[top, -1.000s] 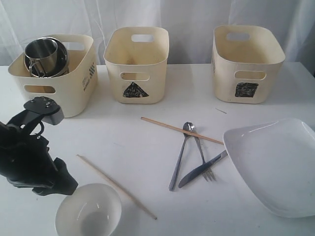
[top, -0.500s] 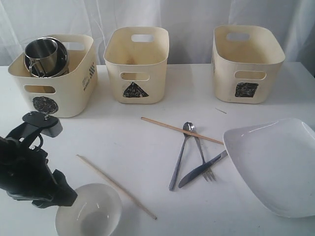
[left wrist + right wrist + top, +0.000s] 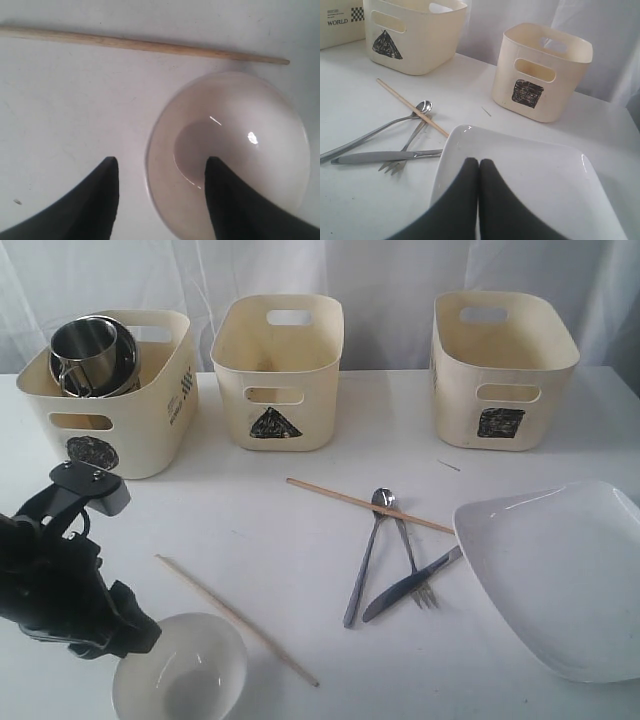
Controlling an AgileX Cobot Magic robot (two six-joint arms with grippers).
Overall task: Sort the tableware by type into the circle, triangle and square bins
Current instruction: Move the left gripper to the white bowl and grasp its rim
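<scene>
White bowl (image 3: 240, 150) rim straddled by the left claw (image 3: 162, 162)

The left claw is about half open and holds nothing. One finger hangs over the bowl's hollow and the other over bare table outside the rim; whether either touches cannot be told. Just past the bowl lies a wooden chopstick (image 3: 145, 45). The right claw (image 3: 479, 162) is clenched, tips pressed together and empty, above the near part of the large white plate (image 3: 535, 170). Off to its side lie the spoon (image 3: 375, 132), fork (image 3: 407, 145), knife (image 3: 385, 157) and second chopstick (image 3: 412, 107). The square bin (image 3: 540, 75) stands beyond it.
</scene>
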